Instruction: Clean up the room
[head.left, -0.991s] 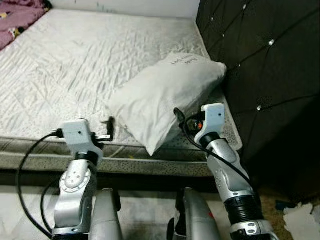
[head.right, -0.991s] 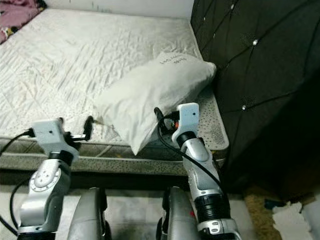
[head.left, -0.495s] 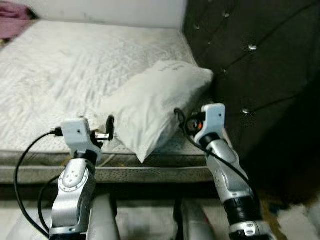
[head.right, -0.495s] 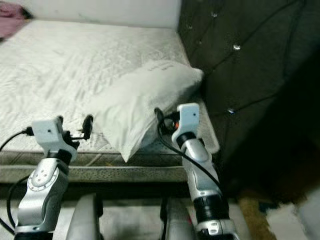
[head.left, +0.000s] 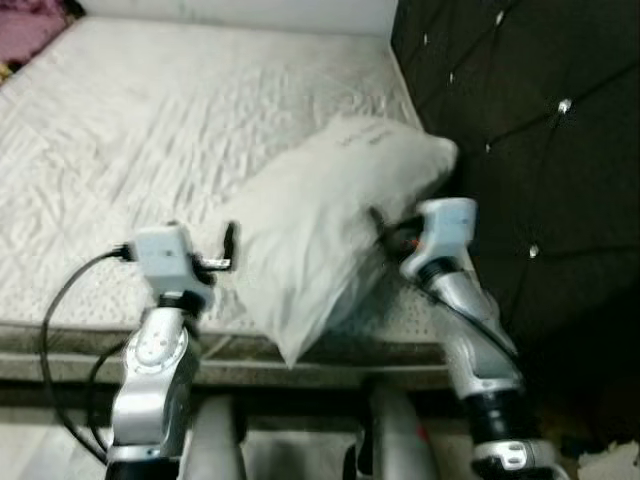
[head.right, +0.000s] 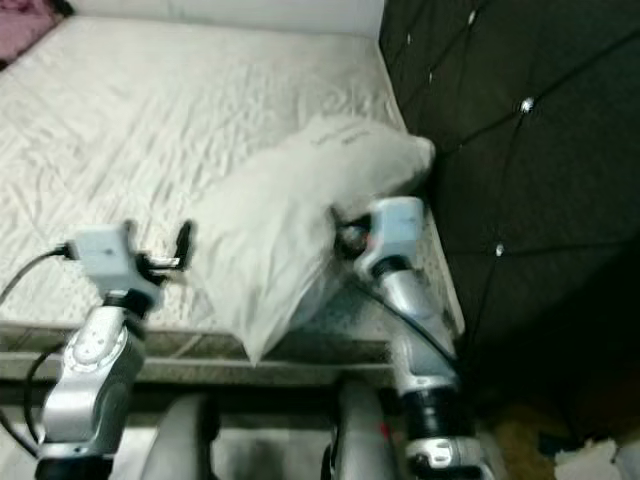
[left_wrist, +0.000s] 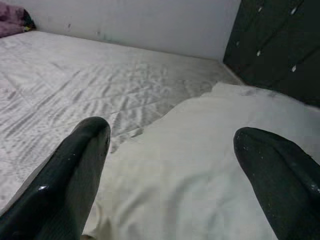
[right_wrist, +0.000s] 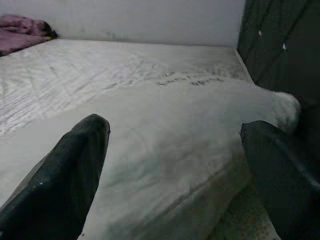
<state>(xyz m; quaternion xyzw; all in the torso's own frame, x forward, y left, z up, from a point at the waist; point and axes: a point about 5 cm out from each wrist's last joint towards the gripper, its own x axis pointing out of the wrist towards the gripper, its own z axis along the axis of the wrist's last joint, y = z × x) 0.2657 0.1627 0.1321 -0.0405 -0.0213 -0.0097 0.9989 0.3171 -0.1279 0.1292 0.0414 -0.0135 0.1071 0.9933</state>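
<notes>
Both arms have closed in on the pillow (head.left: 330, 225): right tool (right_wrist: 175, 165) now presses its headboard-side edge, left tool (left_wrist: 170, 170) sits just beside the other edge, fingers spread wide on both, nothing clamped. Pillow lies on the mattress (head.left: 150, 130) by the headboard (head.left: 540, 120), corner overhanging. Looks like a two-sided grab setup. Print on pillow too blurred to read.

Home bedroom: bare quilted mattress (head.left: 180, 120) on a bed, white pillow (head.left: 320, 215) lying by the dark button-tufted headboard (head.left: 530, 130), plain white wall (left_wrist: 140, 22) behind, pink-purple bedding (right_wrist: 22, 37) bunched at the mattress's far corner.
</notes>
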